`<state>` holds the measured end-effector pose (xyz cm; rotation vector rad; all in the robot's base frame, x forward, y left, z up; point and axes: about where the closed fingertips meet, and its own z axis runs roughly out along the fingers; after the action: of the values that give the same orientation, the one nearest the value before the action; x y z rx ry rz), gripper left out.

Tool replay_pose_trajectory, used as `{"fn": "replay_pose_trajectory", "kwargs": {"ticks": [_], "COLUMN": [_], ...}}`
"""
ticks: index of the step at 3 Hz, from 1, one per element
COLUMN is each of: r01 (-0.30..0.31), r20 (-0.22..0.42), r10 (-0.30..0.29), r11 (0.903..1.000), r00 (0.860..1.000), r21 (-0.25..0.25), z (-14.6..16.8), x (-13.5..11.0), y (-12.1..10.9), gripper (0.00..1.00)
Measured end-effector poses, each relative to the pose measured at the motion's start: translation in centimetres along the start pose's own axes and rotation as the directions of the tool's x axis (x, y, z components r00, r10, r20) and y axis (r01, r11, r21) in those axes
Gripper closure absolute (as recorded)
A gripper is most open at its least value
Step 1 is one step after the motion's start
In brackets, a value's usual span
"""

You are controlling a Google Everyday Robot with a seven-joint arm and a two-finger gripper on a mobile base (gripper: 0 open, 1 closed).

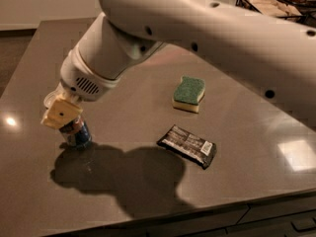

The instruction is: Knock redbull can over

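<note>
Your gripper (61, 113) is at the near left of the table (143, 117), touching the top of the redbull can (76, 135) standing beneath it. You cannot tell how open it is.

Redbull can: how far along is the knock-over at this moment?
Done: the reach. The cream gripper is down at the top of the slim blue-and-silver metal can on the grey table. In hand: contact, apparently. Left: the tip itself, as the can stands rather than lying flat.
</note>
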<state>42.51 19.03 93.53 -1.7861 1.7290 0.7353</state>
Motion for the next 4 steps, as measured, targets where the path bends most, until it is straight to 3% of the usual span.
{"fn": "replay_pose_trajectory", "kwargs": {"ticks": [1, 2, 3, 4], "r01": [0.003, 0.070, 0.149, 0.200], "r20": [-0.070, -0.238, -0.411, -0.529], "r10": [-0.002, -0.062, -0.132, -0.182], "r11": [0.9999, 0.9973, 0.9888, 0.9794], "r00": [0.998, 0.969, 0.902, 0.829], "r21": [0.013, 0.023, 0.008, -0.024], "z": [-2.3, -3.5, -3.9, -3.5], "x": [-0.3, 0.4, 2.3, 4.0], "y": [-2.6, -5.4, -7.4, -8.9], "gripper": [1.00, 1.00, 1.00, 1.00]}}
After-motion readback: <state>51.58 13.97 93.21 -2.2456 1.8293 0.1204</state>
